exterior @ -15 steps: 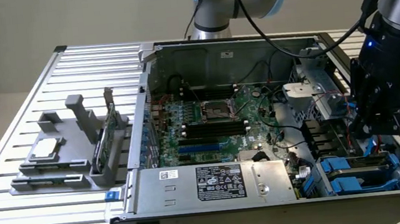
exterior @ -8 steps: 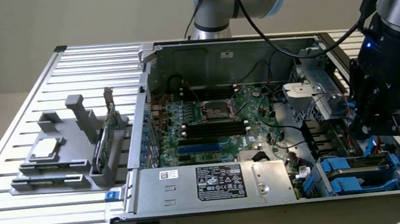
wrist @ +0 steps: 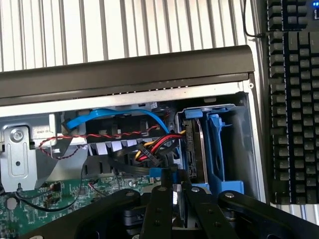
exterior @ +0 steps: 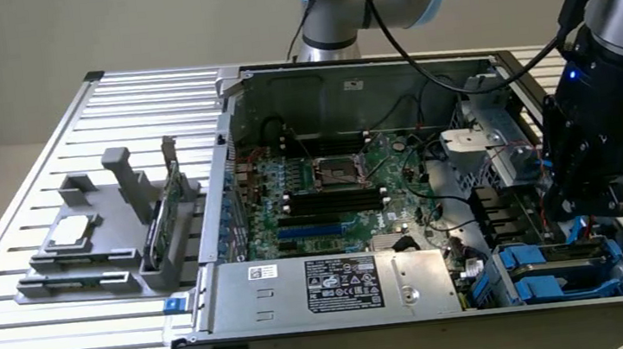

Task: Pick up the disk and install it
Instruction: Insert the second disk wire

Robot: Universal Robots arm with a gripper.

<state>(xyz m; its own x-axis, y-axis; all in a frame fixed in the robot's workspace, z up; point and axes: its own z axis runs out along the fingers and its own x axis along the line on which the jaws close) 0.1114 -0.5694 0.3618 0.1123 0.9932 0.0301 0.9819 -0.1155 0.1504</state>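
Hand fingers pressed together, just above disk seated w/ blue carrier in bay

My arm reaches in from the exterior view's right, wrist pointing down, and my gripper has its black fingers drawn close together, nearly parallel
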